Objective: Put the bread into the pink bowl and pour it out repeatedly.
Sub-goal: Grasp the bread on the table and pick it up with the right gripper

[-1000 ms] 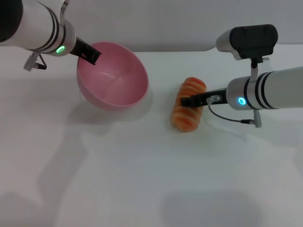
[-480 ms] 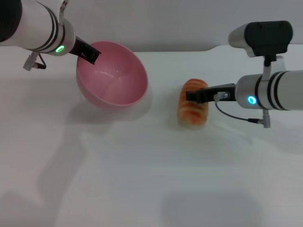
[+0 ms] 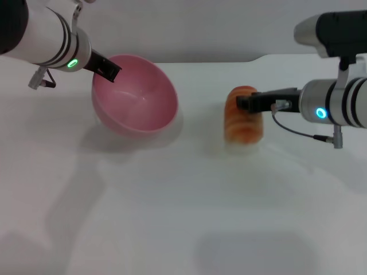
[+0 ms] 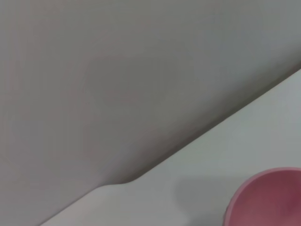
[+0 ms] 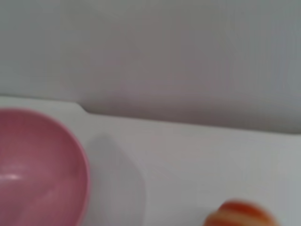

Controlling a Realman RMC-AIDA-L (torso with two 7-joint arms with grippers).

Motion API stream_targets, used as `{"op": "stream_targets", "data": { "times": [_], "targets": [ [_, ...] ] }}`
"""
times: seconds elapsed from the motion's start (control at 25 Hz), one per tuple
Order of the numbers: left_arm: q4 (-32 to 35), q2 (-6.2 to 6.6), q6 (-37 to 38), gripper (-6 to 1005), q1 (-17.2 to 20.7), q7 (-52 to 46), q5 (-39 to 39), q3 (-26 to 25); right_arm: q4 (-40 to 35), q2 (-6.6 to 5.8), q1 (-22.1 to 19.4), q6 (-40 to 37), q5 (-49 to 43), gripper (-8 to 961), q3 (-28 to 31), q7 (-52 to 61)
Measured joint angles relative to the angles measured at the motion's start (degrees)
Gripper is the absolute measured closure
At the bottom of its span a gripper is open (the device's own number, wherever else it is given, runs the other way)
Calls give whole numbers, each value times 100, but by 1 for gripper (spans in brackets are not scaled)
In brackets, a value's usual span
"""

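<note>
The white table (image 3: 172, 217) fills the head view, meeting a grey wall along its far edge. On it, at about 10 o'clock from the table's middle, sits the pink bowl (image 3: 136, 103), tipped so its opening faces toward 4 o'clock; nothing lies inside it. The left gripper (image 3: 109, 70) grips the bowl's rim at the bowl's own 10 o'clock, its dark fingers clamped over the edge. The left wrist view catches only a slice of that rim (image 4: 268, 197) against table and wall.

The bread (image 3: 243, 121) is held up off the table at about 2 o'clock from the table's middle, well apart from the bowl and to its 3 o'clock side. Its long axis runs near 12 to 6 o'clock, striped orange top upward. The right gripper (image 3: 248, 103) reaches in from 3 o'clock and is clenched on the loaf's far end. The right wrist view shows the bowl (image 5: 42, 169) and the loaf's tip (image 5: 240, 214)
</note>
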Motion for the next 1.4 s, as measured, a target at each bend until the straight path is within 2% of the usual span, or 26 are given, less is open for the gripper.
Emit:
{"op": "stream_targets", "data": {
  "times": [0.16, 0.28, 0.4, 0.48, 0.76, 0.92, 1.16, 1.36, 1.4],
  "targets": [
    [-36, -22, -4, 870, 2, -11, -35, 52, -785, 7, -205, 348, -488, 588, 7, 351],
    [-77, -30, -10, 869, 7, -40, -41, 127, -1402, 25, -354, 641, -847, 718, 8, 540],
    [-124, -28, -5, 869, 8, -59, -44, 172, -1500, 30, -400, 682, -884, 846, 5, 596],
    [-138, -23, -4, 869, 5, -60, -43, 162, -1240, 27, -369, 488, -859, 932, -32, 604],
    [-155, -18, 2, 869, -22, -62, -42, 161, 412, 28, 174, -183, 71, 930, -129, 215],
    [-266, -23, 14, 868, -112, -52, -42, 173, 708, 42, 269, -374, 563, 929, -208, -90],
    [-309, -21, 15, 868, -161, -18, -41, 172, 664, 49, 233, -404, 617, 729, -350, -44],
    [-311, -22, 23, 868, -196, -12, -38, 172, 755, 38, 233, -451, 605, 499, -297, -12],
    [-311, -22, 23, 867, -201, -12, -36, 172, 762, 33, 233, -454, 597, 423, -292, 1]
  ]
}}
